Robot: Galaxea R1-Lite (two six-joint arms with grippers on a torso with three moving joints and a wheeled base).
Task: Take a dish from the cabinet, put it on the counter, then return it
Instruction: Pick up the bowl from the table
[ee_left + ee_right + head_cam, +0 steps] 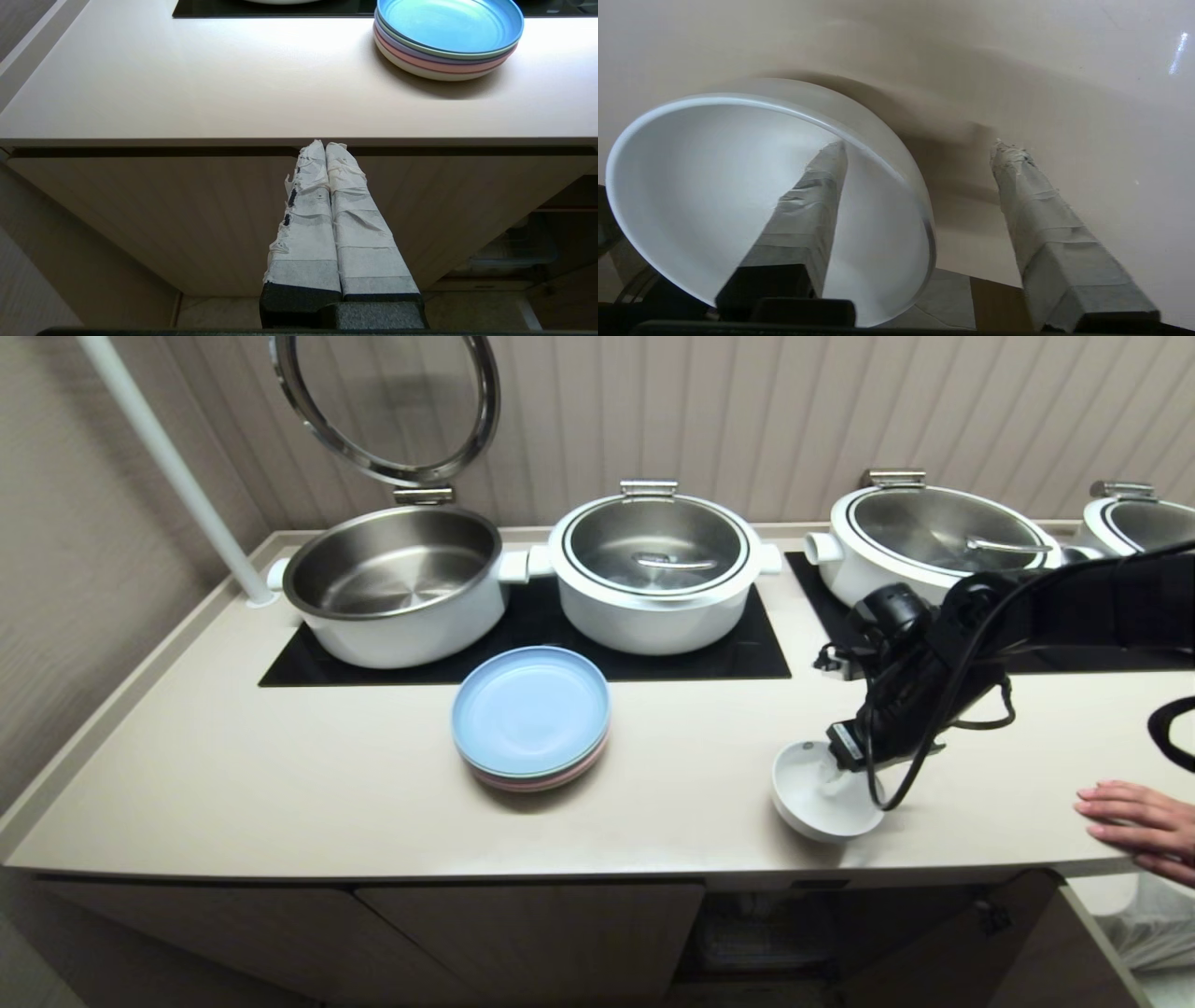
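Right arm (1055,607) comes in from the right side, black and wrapped in cables, wrist bent so the right gripper (831,775) points down toward the front edge of the bench. Its jaws are spread apart, nothing pinched between them; in the wrist view one taped finger (817,196) is down inside the bowl (714,186) and the other stands outside past the rim. Left gripper (325,147) sits low in front of the bench, taped fingers pressed flat together, holding nothing.
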